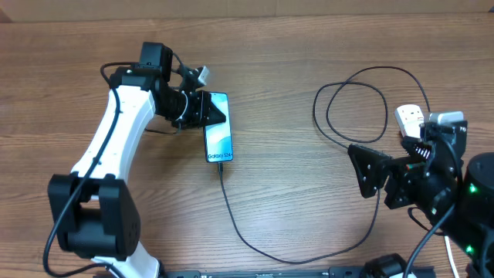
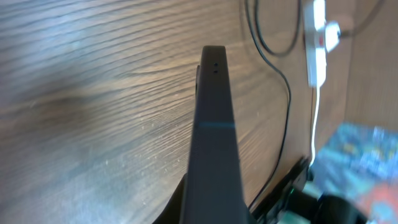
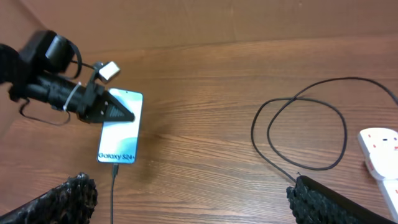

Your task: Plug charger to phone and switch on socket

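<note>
Left gripper atop phone corner; socket near right gripper

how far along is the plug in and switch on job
Done: the charger looks plugged into the phone at its Galaxy end. In hand: left claw shut against the phone, right claw open near the socket. Left: flipping its switch, not touched yet.

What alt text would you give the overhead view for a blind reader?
A phone is held above a wooden table with a thin black charger cable reaching its lower end, while the left gripper, shut, holds its upper edge. The open right gripper is beside a white socket.
</note>
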`<state>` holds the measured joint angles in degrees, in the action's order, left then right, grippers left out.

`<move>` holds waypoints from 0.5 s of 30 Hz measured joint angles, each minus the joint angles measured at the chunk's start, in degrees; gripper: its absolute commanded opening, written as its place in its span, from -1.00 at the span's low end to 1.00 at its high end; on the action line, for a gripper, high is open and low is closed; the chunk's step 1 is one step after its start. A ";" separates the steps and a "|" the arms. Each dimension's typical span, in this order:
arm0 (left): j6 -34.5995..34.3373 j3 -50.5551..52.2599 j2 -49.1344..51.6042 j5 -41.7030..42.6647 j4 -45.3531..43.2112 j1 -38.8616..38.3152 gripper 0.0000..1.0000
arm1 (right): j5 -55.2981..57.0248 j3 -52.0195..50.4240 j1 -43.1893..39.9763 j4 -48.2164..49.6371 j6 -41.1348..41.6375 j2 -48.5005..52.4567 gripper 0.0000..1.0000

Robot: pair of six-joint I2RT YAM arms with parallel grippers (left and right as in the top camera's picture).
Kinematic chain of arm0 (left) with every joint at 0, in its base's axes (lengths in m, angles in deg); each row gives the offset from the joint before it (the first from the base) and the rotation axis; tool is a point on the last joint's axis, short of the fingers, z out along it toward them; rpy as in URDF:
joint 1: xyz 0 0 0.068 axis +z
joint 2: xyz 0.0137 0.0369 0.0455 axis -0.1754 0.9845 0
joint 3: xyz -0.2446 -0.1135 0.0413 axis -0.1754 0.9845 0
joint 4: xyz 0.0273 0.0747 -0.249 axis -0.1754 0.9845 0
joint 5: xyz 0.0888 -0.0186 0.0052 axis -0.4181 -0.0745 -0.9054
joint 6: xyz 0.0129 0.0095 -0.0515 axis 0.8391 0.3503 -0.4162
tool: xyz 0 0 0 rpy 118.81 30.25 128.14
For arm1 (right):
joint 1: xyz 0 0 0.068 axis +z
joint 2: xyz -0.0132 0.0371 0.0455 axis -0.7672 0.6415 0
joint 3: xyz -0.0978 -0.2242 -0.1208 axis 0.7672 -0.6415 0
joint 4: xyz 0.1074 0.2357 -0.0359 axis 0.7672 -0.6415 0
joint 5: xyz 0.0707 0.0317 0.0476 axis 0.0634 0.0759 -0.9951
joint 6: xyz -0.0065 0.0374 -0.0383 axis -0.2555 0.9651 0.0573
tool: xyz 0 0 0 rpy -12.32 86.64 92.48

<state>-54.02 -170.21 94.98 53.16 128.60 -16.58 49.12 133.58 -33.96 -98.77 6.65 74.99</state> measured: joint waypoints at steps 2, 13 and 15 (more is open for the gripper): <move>5.18 0.02 1.88 1.62 0.04 -0.20 -0.92 | -0.02 0.00 0.02 -0.02 1.03 0.50 1.00; 13.68 1.86 18.75 3.45 -1.84 -1.03 -0.87 | -0.02 -0.02 0.00 -0.17 2.73 1.86 1.00; 13.92 1.95 20.65 3.48 -2.32 -1.03 -0.83 | -0.02 -0.02 0.00 -0.17 2.78 1.86 1.00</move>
<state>-40.10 -168.27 115.64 56.64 126.28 -17.61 49.10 133.56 -33.96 -98.94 9.43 76.85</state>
